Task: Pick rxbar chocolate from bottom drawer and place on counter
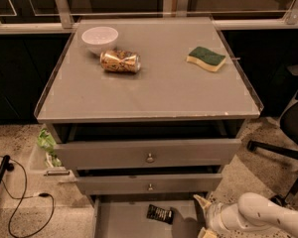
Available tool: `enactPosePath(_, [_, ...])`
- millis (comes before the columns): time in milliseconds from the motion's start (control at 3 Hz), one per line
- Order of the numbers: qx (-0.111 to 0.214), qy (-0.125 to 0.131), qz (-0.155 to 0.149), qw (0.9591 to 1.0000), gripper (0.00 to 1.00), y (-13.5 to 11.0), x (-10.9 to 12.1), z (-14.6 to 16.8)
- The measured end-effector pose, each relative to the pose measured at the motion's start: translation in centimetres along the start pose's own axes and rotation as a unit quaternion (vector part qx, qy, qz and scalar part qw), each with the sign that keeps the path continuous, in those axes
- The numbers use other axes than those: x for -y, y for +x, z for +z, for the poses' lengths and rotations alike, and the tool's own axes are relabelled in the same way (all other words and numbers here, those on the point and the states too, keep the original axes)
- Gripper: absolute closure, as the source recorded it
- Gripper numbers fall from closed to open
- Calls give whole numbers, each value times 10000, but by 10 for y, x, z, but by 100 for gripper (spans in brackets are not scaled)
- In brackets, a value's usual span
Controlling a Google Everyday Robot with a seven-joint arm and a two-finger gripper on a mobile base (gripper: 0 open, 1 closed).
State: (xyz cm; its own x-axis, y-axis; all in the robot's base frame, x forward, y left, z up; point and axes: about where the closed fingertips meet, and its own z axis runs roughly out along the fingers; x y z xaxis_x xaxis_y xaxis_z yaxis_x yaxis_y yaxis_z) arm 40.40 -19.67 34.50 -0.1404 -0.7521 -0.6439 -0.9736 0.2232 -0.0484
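The rxbar chocolate (160, 214), a small black wrapper, lies flat on the floor of the pulled-out bottom drawer (121, 222), near its middle. My gripper (203, 216) sits at the drawer's right side, to the right of the bar and apart from it, on a white arm coming in from the lower right. Its two fingers stand spread, open, with nothing between them. The counter (154, 90) is the grey glossy top above the drawers.
On the counter stand a white bowl (100, 37), a gold can (120, 61) on its side and a green-and-yellow sponge (206, 58). Two knobbed drawers above are slightly open. A black chair (293, 128) is at the right; a cable (20, 202) lies on the left floor.
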Motion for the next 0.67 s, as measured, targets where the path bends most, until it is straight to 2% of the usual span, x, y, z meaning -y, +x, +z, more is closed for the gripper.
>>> enactPosePath(333, [-69,24,149,9999,0,15,1,31])
enactPosePath(667, [-19,225,323,9992,0,40,14,73])
